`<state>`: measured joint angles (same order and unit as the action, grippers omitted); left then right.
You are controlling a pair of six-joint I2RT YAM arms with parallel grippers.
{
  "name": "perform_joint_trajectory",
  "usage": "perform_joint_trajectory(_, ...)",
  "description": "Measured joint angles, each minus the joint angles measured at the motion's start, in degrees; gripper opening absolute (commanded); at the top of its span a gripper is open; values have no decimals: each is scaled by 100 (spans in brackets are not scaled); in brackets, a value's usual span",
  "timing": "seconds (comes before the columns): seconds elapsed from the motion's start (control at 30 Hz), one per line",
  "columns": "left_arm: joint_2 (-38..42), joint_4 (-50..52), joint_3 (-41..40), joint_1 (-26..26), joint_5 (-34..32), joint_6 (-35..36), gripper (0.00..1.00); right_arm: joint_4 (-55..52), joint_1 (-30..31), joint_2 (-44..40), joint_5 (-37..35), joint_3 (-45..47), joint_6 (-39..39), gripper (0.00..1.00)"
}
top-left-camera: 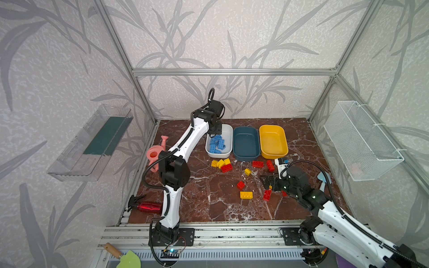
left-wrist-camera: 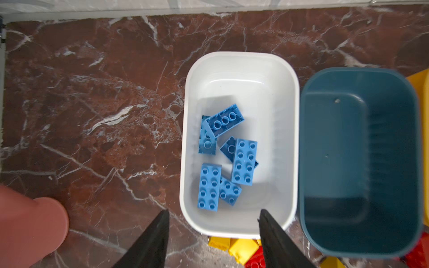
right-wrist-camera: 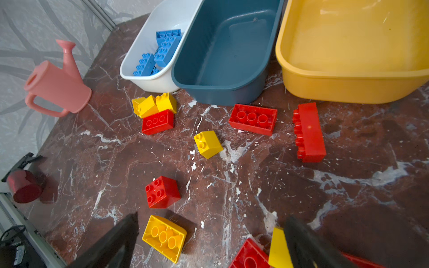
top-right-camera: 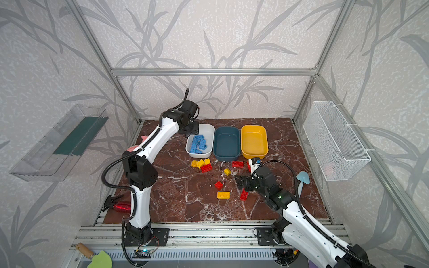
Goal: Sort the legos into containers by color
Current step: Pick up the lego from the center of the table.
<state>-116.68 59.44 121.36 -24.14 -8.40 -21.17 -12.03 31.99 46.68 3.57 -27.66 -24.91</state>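
The left gripper [top-left-camera: 214, 131] hangs over the upper end of the white tub [top-left-camera: 227, 137], left of centre in both top views, jaws parted and empty. The blue bricks [top-left-camera: 217, 145] lie inside it, so blue looks sorted. The teal tub [top-left-camera: 246, 143] and yellow tub [top-left-camera: 272, 141] beside it hold nothing. Red and yellow bricks [top-left-camera: 221, 163] lie scattered below. Lower right, the right gripper [right-wrist-camera: 212, 217] gapes wide and empty near a yellow oblong [right-wrist-camera: 164, 237]: next, I'd say, lower, square up, close on it.
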Motion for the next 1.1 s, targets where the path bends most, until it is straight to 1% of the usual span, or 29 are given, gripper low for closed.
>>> perform_joint_trajectory(0.17,1888,-667,-1869,-140,162,-179,69,-719,623,780,-374,-822,90,98)
perform_joint_trajectory(0.3,3195,-1123,-3200,-195,376,-286,72,-1132,1123,1246,-599,-1290,173,98)
perform_joint_trajectory(0.5,4535,-1375,-4586,-192,415,-334,76,-1486,1753,2072,-734,-1910,378,98)
perform_joint_trajectory(0.7,5853,-1513,-5842,-190,302,-326,77,-1718,2218,3088,-872,-2452,496,97)
perform_joint_trajectory(0.87,6492,-1473,-6443,-190,243,-291,76,-1740,2310,3847,-839,-2793,553,96)
perform_joint_trajectory(1.0,6804,-1499,-6793,-190,238,-284,76,-1792,2310,4339,-798,-3062,667,90)
perform_joint_trajectory(1.1,6881,-1491,-6929,-190,234,-278,76,-1888,2310,4750,-780,-3379,743,86)
